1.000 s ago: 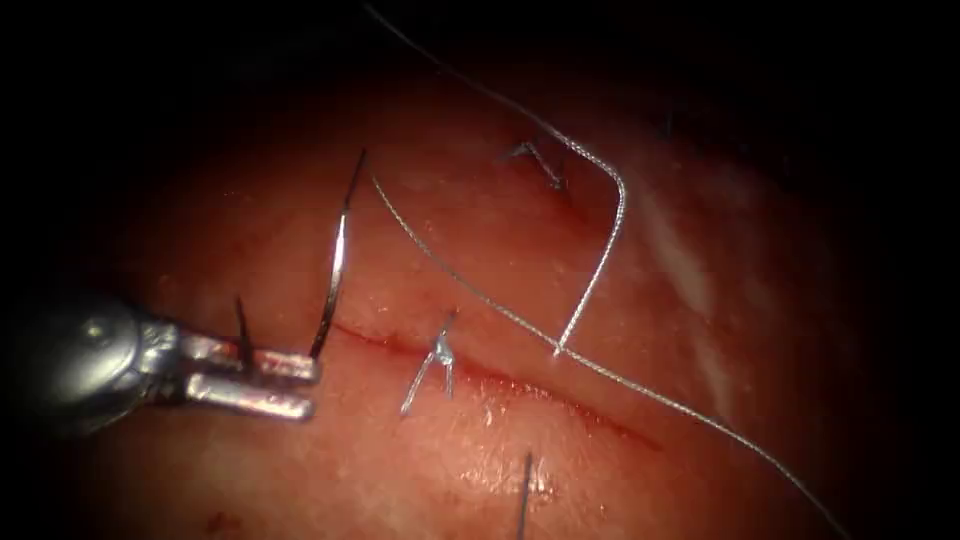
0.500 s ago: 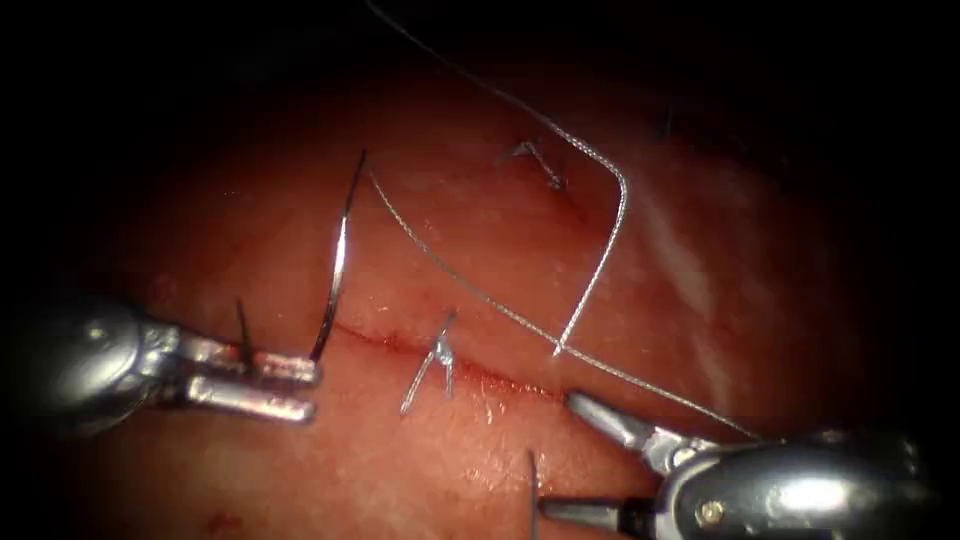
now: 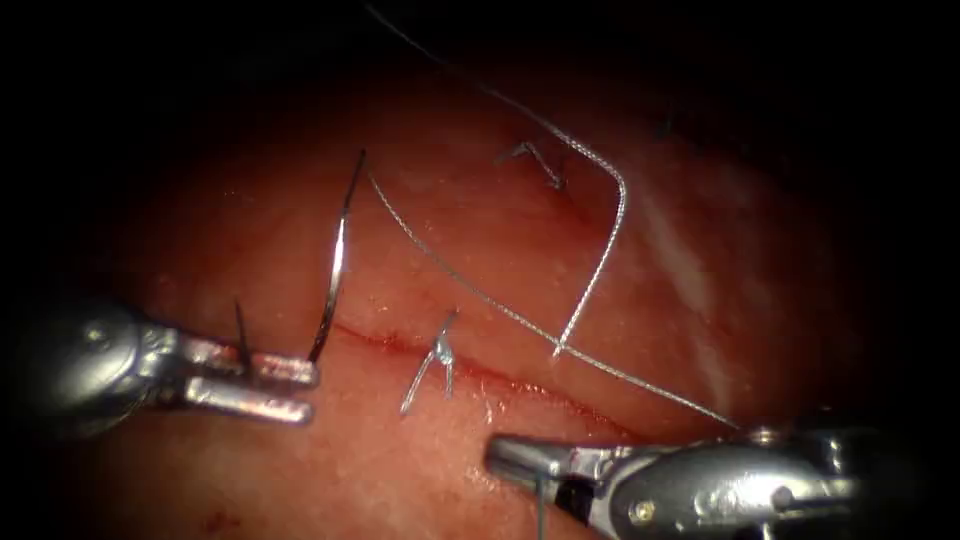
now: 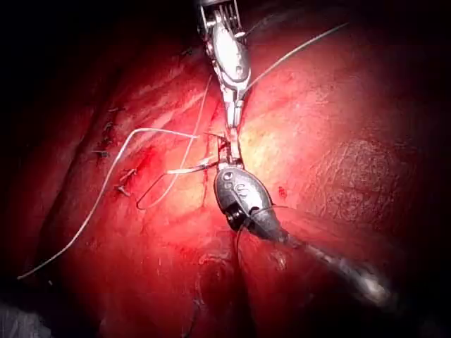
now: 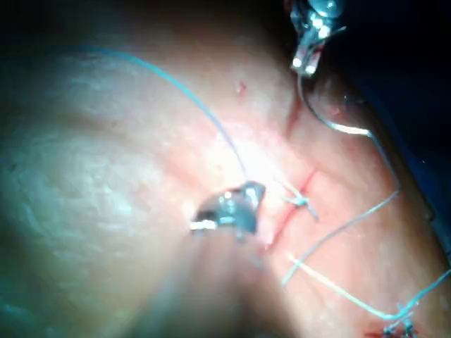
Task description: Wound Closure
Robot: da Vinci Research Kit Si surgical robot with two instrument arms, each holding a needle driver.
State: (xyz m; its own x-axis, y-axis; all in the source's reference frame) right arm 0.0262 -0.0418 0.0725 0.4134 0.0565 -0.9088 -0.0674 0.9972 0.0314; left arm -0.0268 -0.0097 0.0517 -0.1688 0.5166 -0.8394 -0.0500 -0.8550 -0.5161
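My left tool (image 3: pixel 310 385) comes in from the left, jaws shut on the lower end of the curved needle (image 3: pixel 338 260). The needle is held above the tissue (image 3: pixel 480 240) near the left end of the cut (image 3: pixel 520 385). Thread (image 3: pixel 500 310) leaves its upper end and slants down to the right. My right tool (image 3: pixel 497 458) lies below the cut, jaws shut over the end of a long thread (image 3: pixel 541 500). The right wrist view shows my right tool (image 5: pixel 204 222) and, beyond it, the left tool (image 5: pixel 304 65) with the needle (image 5: pixel 338 127).
A tied knot (image 3: pixel 440 350) with short tails sits on the cut, and another stitch (image 3: pixel 545 172) lies further back. A second strand (image 3: pixel 618 205) bends down to end near the cut. A dark stub (image 3: pixel 241 322) stands behind the left tool's jaws.
My right tool came in from the lower right with open jaws, moved left and shut over the dark thread end. The left tool and needle stayed still.
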